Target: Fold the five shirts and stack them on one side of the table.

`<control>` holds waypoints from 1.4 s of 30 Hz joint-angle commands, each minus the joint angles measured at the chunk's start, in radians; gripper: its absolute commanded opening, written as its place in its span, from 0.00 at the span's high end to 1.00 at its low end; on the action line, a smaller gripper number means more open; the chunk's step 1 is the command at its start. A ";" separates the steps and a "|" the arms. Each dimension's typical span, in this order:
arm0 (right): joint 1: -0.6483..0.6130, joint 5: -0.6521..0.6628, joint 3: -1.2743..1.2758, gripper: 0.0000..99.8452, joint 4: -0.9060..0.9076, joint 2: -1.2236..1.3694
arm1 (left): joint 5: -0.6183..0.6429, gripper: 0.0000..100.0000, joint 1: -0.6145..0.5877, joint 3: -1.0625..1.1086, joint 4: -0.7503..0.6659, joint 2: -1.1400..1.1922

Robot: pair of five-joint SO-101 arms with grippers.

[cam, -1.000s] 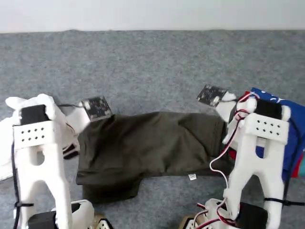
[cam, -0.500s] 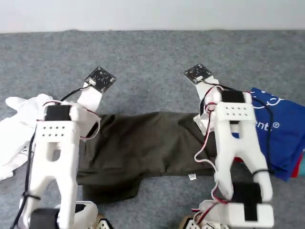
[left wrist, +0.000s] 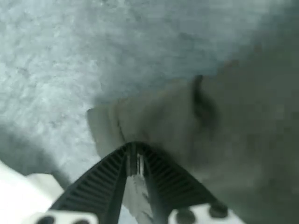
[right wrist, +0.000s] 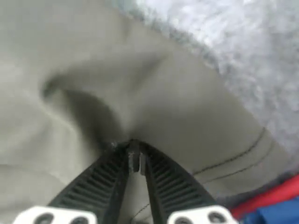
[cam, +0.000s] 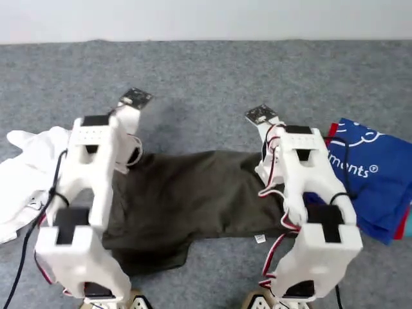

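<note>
1. blue shirt (cam: 373, 199), at the right side of the bench (cam: 206, 84): white lettering (cam: 351, 169) under a looping white line drawing, partly cut off by the right arm (cam: 309, 183), so only the tail of a word shows.
2. dark olive shirt (cam: 193, 199): a small white tag (cam: 259, 239) at its near hem, its print too small to read.

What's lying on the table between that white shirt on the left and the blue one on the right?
A dark olive shirt lies there on the grey table; the high view shows it.
</note>
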 commanded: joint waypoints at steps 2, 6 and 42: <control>0.071 -0.002 -0.158 0.99 -0.001 0.101 | 0.003 0.99 -0.106 -0.200 0.072 0.138; 0.099 0.025 -0.315 0.99 0.107 0.183 | -0.044 0.99 -0.143 -0.326 0.150 0.222; 0.101 0.135 -0.603 0.99 0.420 0.272 | -0.011 0.99 -0.040 -0.424 0.374 -0.041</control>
